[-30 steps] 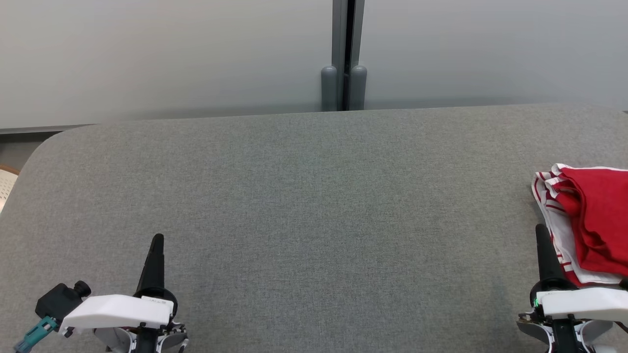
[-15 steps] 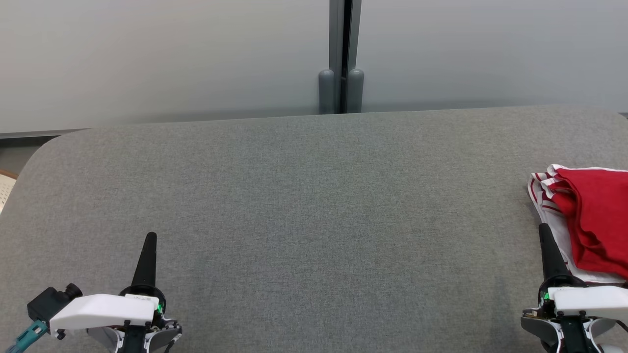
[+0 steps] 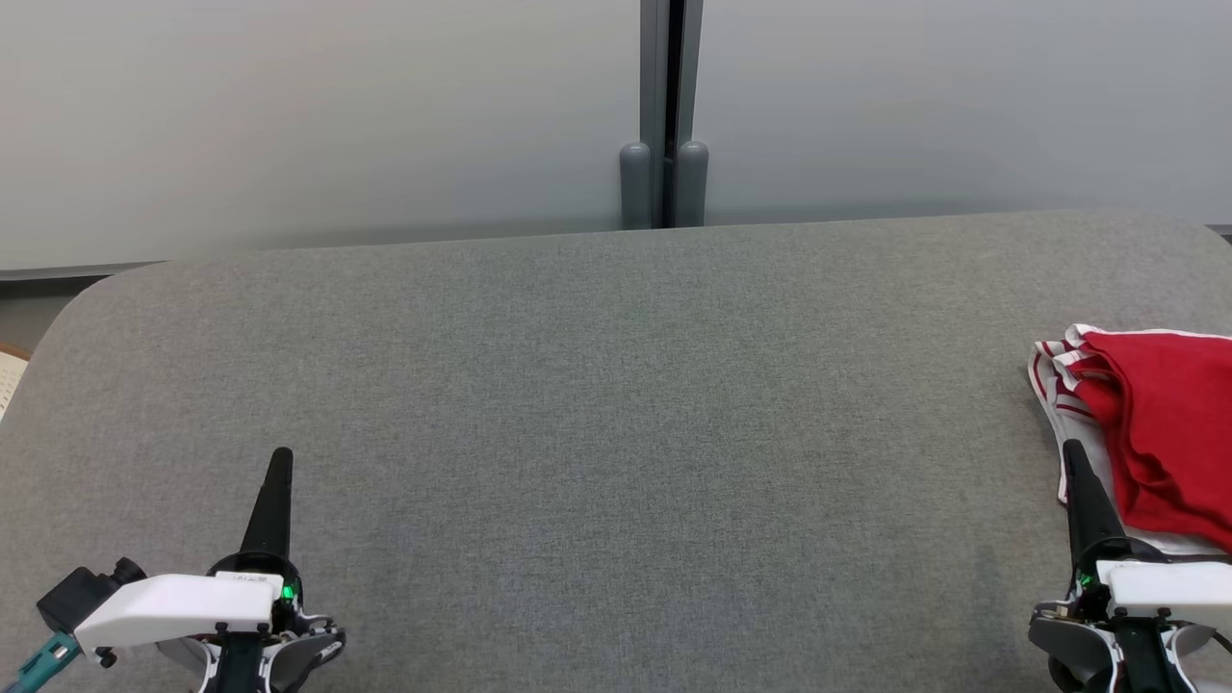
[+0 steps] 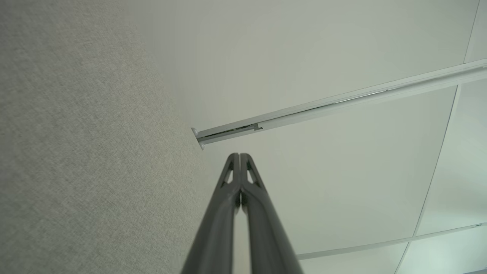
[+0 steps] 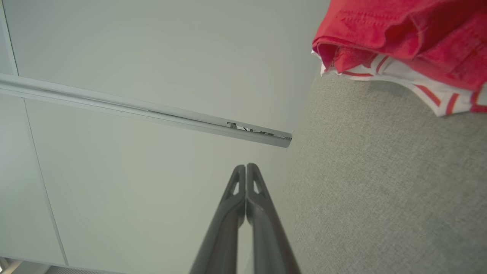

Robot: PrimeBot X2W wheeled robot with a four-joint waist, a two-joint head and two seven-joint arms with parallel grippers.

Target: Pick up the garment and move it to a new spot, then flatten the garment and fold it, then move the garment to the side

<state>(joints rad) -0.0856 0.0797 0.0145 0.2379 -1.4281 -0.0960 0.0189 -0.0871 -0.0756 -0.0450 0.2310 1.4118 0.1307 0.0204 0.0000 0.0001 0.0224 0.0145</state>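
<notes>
**A:** What is being shown, from the biggest thing down?

**B:** A wide table [image 3: 616, 404] is being covered in grey, finely woven cloth, with rounded corners. Behind it, a smooth pale wall [image 3: 289, 115] is being split by a dark post [image 3: 664, 183]. At the right side of the table, partly cut off by the picture's edge, the garment [image 3: 1155, 433] is being kept in a folded stack. Soft red knit is lying on top, a white layer with red stripes is lying underneath, and the hems are being turned over in folds.

**A:** And the grippers?

**B:** The left gripper [image 3: 280, 457] is being held at the near left. The right gripper [image 3: 1072, 450] is being held at the near right, just beside the garment's striped hem. Both are being kept clenched on nothing, with their dark tapered fingers pressed together.

**A:** Which step is being worked?

**B:** That is not being settled here. The stack is fitting a garment waiting at the side to be fetched, and equally one already folded and laid aside. Its layers, though, are being left uneven rather than squared.

**A:** What is being asked of good handling, then?

**B:** Limp knit is judged to be easily snagged, so any motion nearby is best made with the right fingers kept clear of that hem. The hem is not being touched.
</notes>
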